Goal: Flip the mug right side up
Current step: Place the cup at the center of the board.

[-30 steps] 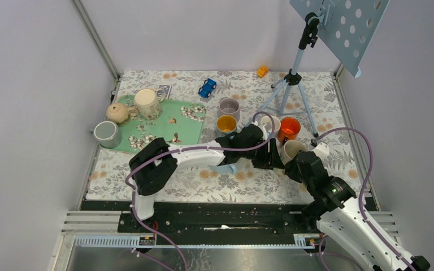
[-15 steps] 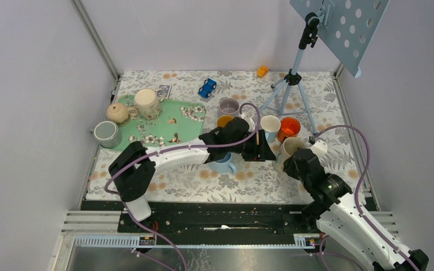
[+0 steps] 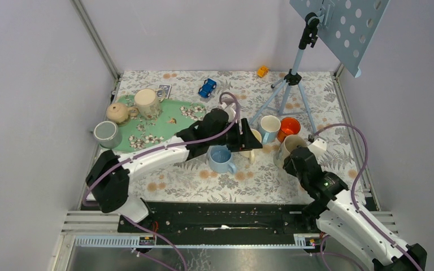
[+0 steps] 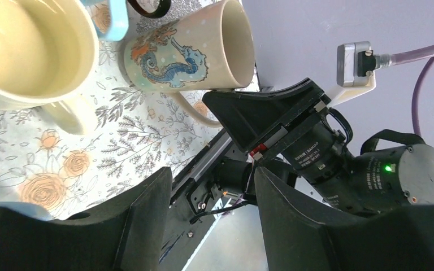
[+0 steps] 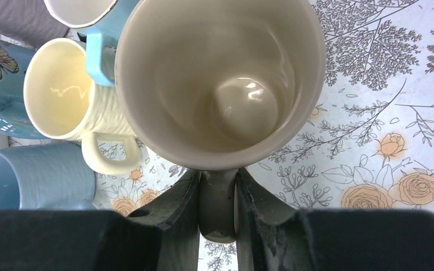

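Note:
The mug is cream with a seahorse picture. It sits at the right of the floral mat, tilted, its mouth showing to the top camera. My right gripper is shut on the mug's handle, and the wrist view looks straight into the mug's empty inside. My left gripper is open and empty, left of the mug and apart from it. In the left wrist view my left gripper holds nothing between its fingers.
A ribbed cream mug and a light blue mug stand just left of the held mug. A white-and-blue mug, an orange mug and a tripod are behind it. A green mat with crockery lies at the left.
My left arm has swung back and to the left, away from the seahorse mug, uncovering the light blue mug. My right gripper has kept its hold on the handle and shifted slightly.

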You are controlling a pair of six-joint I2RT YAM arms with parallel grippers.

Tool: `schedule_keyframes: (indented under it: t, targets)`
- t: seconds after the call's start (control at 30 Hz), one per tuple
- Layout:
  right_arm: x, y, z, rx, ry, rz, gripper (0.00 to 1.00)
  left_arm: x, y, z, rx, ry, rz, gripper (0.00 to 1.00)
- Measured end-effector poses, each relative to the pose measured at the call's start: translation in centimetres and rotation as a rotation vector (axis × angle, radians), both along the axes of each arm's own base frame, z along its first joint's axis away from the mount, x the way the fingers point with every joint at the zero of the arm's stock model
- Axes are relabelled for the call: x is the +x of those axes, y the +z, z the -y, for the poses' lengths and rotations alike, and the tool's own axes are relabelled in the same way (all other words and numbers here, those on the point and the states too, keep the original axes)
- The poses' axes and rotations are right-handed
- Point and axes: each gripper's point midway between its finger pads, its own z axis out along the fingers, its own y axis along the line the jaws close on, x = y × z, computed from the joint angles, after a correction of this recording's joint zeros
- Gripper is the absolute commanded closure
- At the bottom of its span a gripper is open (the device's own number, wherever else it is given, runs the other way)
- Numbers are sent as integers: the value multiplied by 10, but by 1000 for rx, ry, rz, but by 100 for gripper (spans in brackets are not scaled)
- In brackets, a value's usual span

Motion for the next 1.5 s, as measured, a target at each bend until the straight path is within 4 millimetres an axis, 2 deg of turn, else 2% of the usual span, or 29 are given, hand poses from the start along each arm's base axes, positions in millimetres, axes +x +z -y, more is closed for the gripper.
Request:
schedule_keyframes:
  t: [0.2,0.47,0.7,1.13,1.3,1.5]
  targets:
    - [7,-2,2,-30,-7,12,100,6,9,-28,2,45,11,40]
    - [23,-5,2,-90,-15,30,100,16,13,-56,11,100,16,40]
    - [30,-6,8,-137,-48,39,100,22,14,-70,16,129,18,39]
    - [36,-6,24,-215,-140,35,100,26,9,-84,19,145,13,39]
    - [40,-6,27,-240,-154,34,89,27,10,-88,16,151,13,39]
    - [42,-6,28,-246,-162,38,64,29,11,-90,16,155,14,39]
